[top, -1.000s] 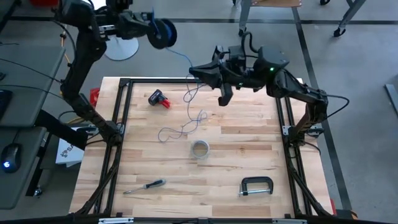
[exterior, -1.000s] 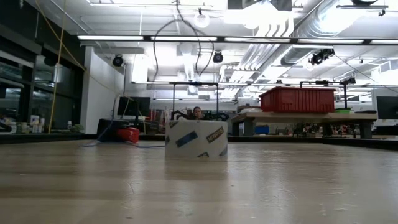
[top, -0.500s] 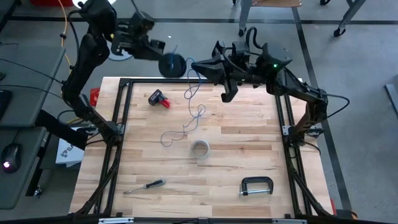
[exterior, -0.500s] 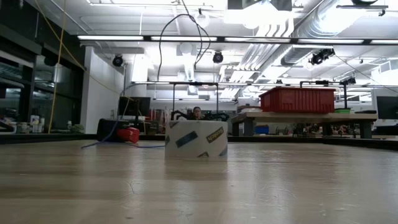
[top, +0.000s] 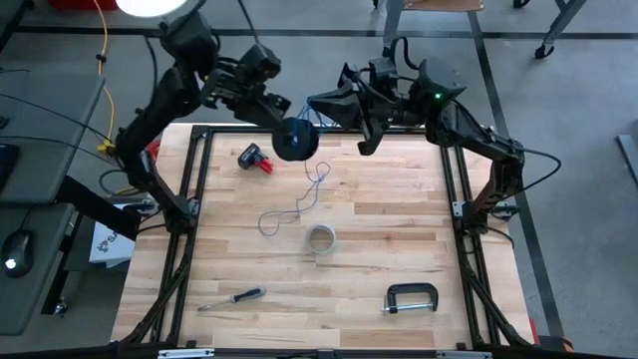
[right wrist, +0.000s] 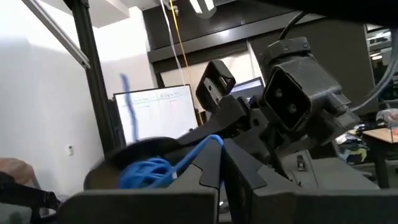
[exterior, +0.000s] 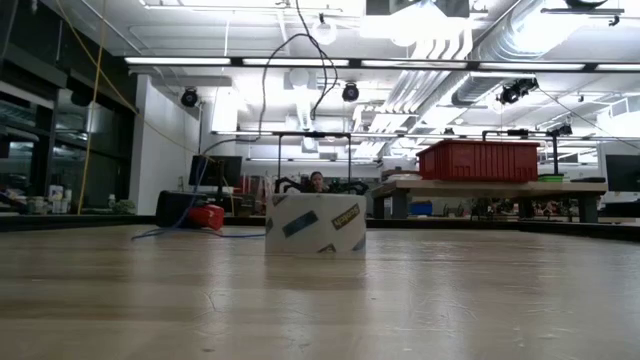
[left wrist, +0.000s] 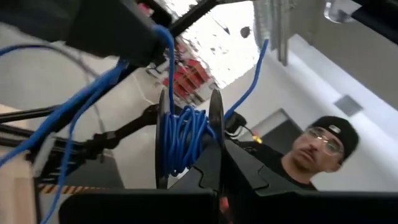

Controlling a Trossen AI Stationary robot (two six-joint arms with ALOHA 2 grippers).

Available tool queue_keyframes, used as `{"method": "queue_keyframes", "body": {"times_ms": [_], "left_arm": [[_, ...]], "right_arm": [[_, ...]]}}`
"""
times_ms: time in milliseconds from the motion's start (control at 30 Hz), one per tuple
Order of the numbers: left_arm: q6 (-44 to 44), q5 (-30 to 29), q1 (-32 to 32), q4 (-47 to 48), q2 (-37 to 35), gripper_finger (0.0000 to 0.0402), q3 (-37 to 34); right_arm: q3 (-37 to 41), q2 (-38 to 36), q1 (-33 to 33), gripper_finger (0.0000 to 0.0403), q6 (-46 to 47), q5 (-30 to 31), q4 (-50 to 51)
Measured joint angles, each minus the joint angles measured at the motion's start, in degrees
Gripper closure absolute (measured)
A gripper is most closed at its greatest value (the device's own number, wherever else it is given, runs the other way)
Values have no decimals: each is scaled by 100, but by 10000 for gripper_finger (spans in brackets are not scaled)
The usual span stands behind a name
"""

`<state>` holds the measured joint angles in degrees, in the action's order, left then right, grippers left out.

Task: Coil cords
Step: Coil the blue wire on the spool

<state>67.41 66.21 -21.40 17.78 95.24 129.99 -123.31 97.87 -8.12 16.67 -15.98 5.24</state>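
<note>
While the blue cord [top: 308, 112] is stretched between both arms above the far edge of the worktop [top: 399, 239], coiling is judged to be under way.

Left gripper [top: 286, 128]: fingers closed on a dark spool [top: 295, 140], held raised over the far left of the worktop; blue turns are seen wound on it in the left wrist view, so it appears to be kept aloft to take up cord. Right gripper [top: 317, 106]: fingers pinched on the blue cord just beside the spool, apparently to guide and tension the strand. Loose tail [top: 294, 207]: blue and pale grey lengths are trailed down onto the worktop centre, uncoiled. Also listed: tape roll [top: 320, 239] near the tail; red-and-black tool [top: 255, 158] far left; screwdriver [top: 232, 297] near left; C-clamp [top: 411, 298] near right. A person is visible beyond the table.
</note>
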Motion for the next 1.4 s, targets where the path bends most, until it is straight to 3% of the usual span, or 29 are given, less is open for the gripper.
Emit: {"method": "queue_keyframes", "body": {"times_ms": [233,367,500,633,1033,1400], "left_arm": [[1314,-47,251,-2018,366,401,-4],[1761,-176,292,-3005,470,401,-4],[1838,-324,287,-3371,450,401,-8],[1785,-473,287,-3813,390,401,-11],[1315,-979,73,-4446,129,401,-4],[816,-1361,-221,-4444,79,401,-2]], "right_arm": [[-11,34,2,381,435,79,143],[-13,42,59,313,433,466,277],[-20,33,68,237,322,537,355],[-23,23,55,198,-5,380,647],[-17,-218,-87,196,-664,598,1201],[-4,222,312,196,-773,601,1735]]}}
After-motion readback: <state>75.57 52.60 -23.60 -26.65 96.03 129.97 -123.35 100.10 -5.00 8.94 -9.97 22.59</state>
